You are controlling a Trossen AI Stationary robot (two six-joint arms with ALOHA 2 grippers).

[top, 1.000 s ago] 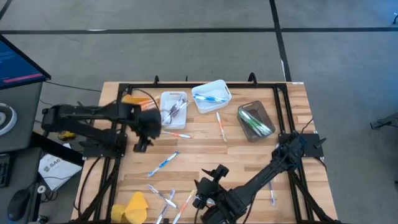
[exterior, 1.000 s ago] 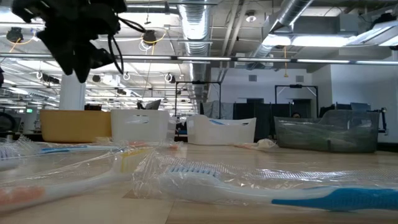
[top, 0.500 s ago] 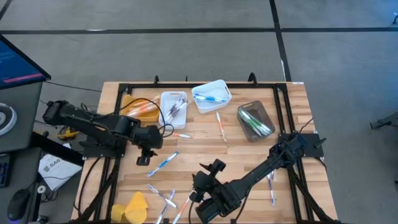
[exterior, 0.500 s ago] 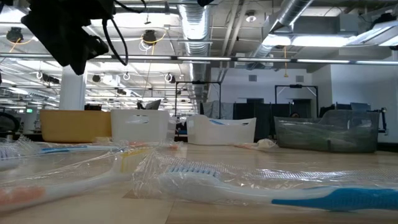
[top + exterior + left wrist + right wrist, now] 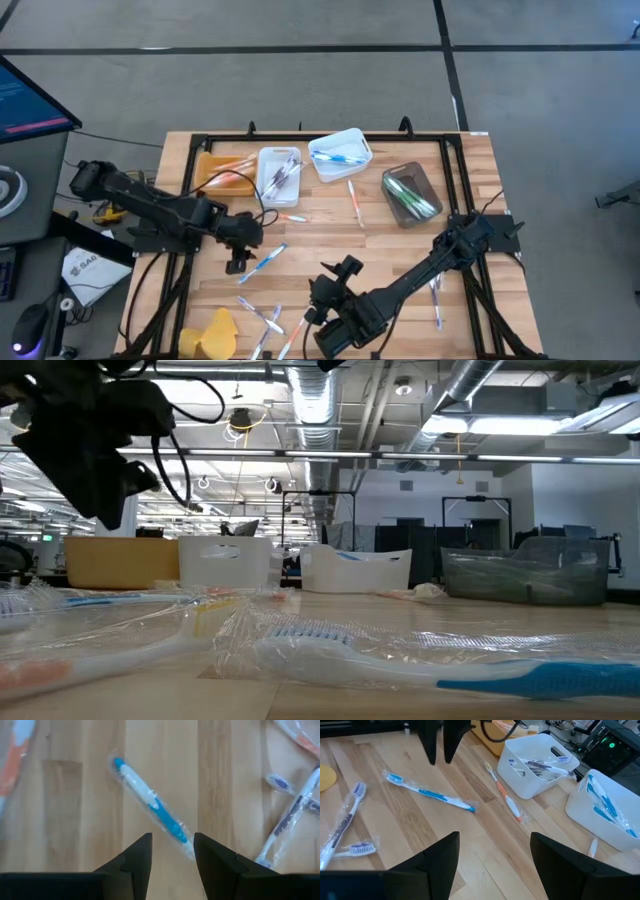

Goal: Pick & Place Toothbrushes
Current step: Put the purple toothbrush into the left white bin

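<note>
Wrapped toothbrushes lie scattered flat on the wooden table (image 5: 330,250). A blue-and-white toothbrush (image 5: 265,260) (image 5: 150,805) (image 5: 430,793) lies left of centre. My left gripper (image 5: 237,264) (image 5: 171,845) (image 5: 95,480) hovers over its near end, pointing steeply down, open and holding nothing. My right gripper (image 5: 338,275) (image 5: 495,845) hangs part open above the table's near middle, also holding nothing. An orange-and-white toothbrush (image 5: 290,217) (image 5: 503,796) lies near the bins. Several more toothbrushes (image 5: 265,320) lie by the near edge.
Along the far side stand an orange bin (image 5: 225,172), two white bins (image 5: 279,172) (image 5: 340,154) and a clear grey bin (image 5: 410,193), each holding toothbrushes. A yellow lump (image 5: 215,333) sits at the near left corner. Black frame rails (image 5: 300,138) border the table.
My left gripper has swung from beside the white and orange bins toward the table's near edge and come down, rolling as it went. It now hangs over the blue-and-white toothbrush, and its finger gap looks unchanged. My right gripper has barely moved.
</note>
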